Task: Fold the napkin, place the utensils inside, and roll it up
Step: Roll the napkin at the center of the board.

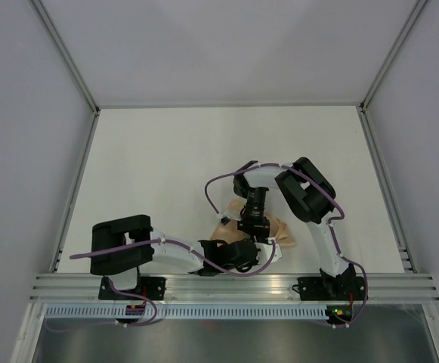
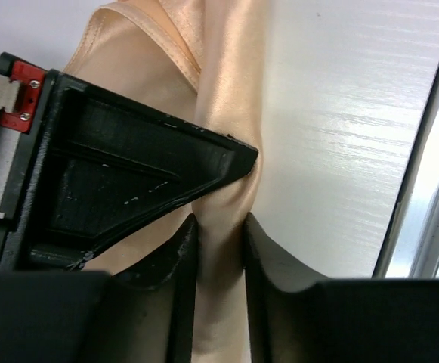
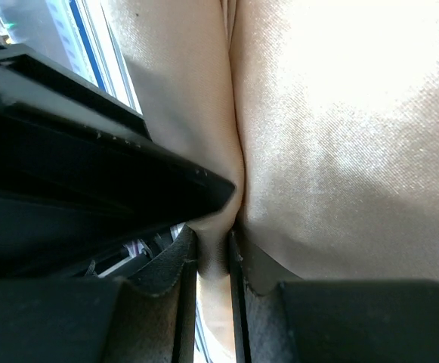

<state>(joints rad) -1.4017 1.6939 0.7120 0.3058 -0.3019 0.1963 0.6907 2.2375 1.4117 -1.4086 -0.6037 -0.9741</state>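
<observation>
Sitting bunched, napkin [image 1: 285, 234] hugs near table [image 1: 174, 166] edge.

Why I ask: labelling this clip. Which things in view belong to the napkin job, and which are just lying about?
Job: napkin; left gripper and right gripper, both pinching it.
Lying about: no loose items seen; just the table and aluminium rail.
</observation>
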